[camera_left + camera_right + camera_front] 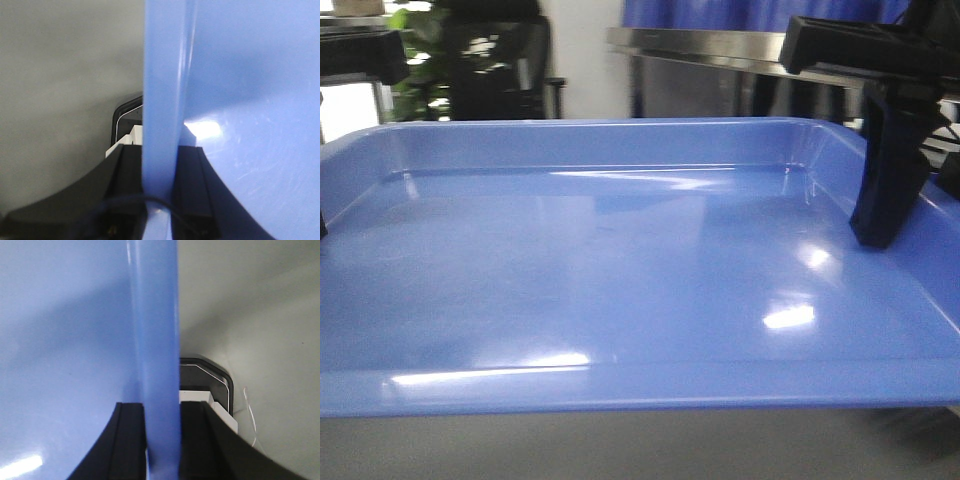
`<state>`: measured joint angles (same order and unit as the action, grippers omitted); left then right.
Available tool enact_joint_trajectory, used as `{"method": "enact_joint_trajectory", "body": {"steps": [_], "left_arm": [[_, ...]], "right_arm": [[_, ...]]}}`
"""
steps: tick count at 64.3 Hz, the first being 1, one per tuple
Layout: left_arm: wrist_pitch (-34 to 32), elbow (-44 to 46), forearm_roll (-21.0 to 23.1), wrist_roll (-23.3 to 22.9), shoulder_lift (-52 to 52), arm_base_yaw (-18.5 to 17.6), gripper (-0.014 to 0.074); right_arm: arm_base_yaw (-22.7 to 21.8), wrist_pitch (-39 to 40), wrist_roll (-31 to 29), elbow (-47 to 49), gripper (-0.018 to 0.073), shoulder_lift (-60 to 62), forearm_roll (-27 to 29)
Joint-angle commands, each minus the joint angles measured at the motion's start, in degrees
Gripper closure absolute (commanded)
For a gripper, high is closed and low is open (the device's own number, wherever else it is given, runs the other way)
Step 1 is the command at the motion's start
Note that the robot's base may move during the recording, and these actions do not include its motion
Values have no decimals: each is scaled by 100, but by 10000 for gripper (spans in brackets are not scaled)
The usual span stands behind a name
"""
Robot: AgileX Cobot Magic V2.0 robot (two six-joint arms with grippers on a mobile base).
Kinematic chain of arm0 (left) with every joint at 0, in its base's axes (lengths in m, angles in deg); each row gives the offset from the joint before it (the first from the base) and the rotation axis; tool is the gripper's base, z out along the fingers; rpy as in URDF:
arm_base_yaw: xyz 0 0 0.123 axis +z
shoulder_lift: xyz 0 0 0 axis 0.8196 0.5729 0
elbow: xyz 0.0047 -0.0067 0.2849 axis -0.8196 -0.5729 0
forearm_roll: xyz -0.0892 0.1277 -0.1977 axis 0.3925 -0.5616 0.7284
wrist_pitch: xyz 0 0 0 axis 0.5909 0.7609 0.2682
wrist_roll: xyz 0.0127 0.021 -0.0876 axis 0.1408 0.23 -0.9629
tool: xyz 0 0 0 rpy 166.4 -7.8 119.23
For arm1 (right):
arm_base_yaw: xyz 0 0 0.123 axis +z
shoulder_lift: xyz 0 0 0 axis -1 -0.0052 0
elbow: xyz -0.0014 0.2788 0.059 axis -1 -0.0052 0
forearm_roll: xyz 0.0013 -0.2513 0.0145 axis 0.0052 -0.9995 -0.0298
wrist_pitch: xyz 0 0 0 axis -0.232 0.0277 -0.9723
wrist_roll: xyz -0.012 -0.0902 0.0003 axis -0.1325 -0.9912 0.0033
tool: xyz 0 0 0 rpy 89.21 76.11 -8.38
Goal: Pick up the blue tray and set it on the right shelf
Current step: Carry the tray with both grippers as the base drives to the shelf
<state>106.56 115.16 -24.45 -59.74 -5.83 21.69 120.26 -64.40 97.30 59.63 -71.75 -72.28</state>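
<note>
I have the left hand [160,150] and the right hand [162,407] each clamped on an opposite side rim of the blue tray [620,280], so it sits level between them, short of the right shelf [710,45] ahead.

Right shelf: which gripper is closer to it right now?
Right. The right gripper clamps the blue tray at its right rim, with the right shelf straight behind it; the left gripper clamps the opposite rim, left of the shelf.
</note>
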Motion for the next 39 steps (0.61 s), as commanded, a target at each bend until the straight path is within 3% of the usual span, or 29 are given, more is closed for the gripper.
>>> {"method": "enact_joint_trajectory", "body": {"steps": [1, 39], "left_arm": [[142, 150, -353, -173, -153, 27, 645], [142, 150, -353, -173, -153, 27, 645]], "right_arm": [[-13, 37, 26, 177, 396, 191, -101], [-13, 37, 26, 177, 396, 191, -101]]}}
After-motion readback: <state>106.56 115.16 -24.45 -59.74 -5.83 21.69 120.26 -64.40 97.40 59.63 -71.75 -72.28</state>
